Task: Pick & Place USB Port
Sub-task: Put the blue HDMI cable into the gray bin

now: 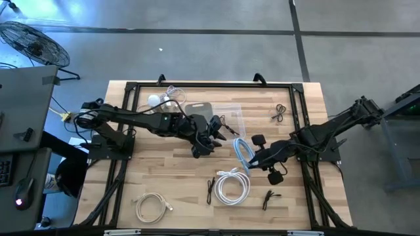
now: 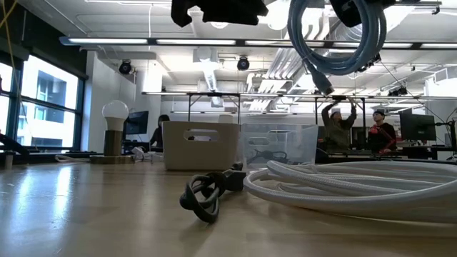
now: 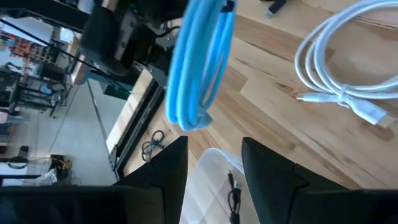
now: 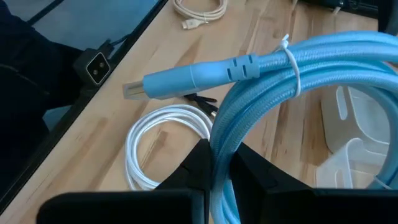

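Observation:
A light blue USB cable, tied into a coil (image 1: 243, 152), is up in the air over the table's middle; it also shows in the low view (image 2: 335, 36) and the left wrist view (image 3: 199, 62). My right gripper (image 4: 225, 163) is shut on this coil, reaching in from the table's right (image 1: 254, 158). Left of the coil, my left gripper (image 1: 205, 141) hovers open above a clear container (image 3: 217, 186), touching nothing (image 3: 214, 168). The blue plug (image 4: 186, 79) sticks out of the coil. My right gripper pinches the blue coil's bundled strands (image 4: 231, 134) between its two fingers (image 4: 202, 163), several turns together. The fingers come in from the table's right side and lie across the strands. The coil is lifted clear of the table and hangs as an upright loop (image 2: 334, 43).
A white cable coil (image 1: 233, 185) lies on the table below the blue one. A beige coil (image 1: 151, 206) lies near the front left. Small black cables (image 1: 210, 190) (image 1: 269, 196) (image 1: 281, 113) are scattered about. A white bin (image 2: 200, 145) and the clear container (image 1: 226, 118) sit toward the far side.

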